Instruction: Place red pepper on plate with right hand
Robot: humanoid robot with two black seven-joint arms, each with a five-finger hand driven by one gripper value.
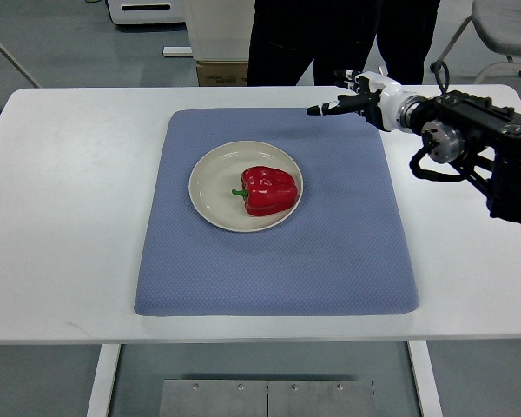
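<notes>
A red pepper with a green stem lies on its side on the cream plate, toward the plate's right half. The plate rests on a blue mat. My right hand hovers over the mat's far right corner, well above and to the right of the plate. Its fingers are stretched out toward the left and hold nothing. My left arm does not show.
The mat lies in the middle of a white table. A person in dark trousers stands behind the table's far edge. A cardboard box and a chair stand on the floor beyond.
</notes>
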